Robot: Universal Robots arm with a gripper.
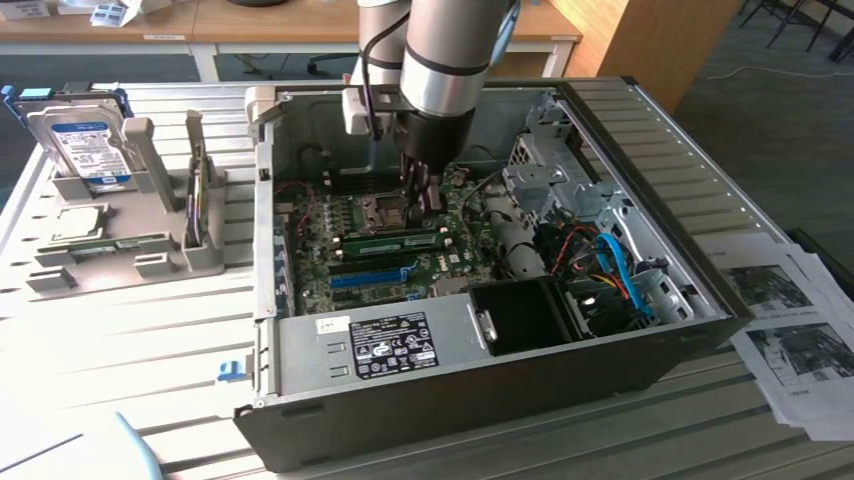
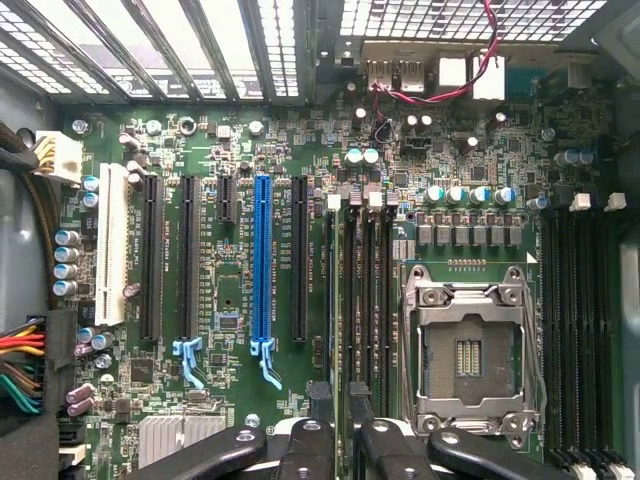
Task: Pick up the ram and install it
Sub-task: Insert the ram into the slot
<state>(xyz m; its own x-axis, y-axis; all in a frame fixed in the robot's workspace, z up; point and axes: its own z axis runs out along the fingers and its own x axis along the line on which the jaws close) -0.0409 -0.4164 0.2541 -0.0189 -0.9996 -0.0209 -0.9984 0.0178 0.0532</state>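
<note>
The ram (image 1: 391,242), a thin green circuit-board strip with dark chips, stands on edge among the black slots of the green motherboard (image 1: 310,285) inside the open black computer case (image 1: 441,400). The tool (image 1: 427,203) hangs just above one end; whether it grips the strip I cannot tell. The ram looks light, stiff and brittle, and is probably best pinched near its top edge.

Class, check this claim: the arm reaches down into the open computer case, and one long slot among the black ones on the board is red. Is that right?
Not quite: that slot is blue, not red, as the wrist view shows. The rest stands.
</note>
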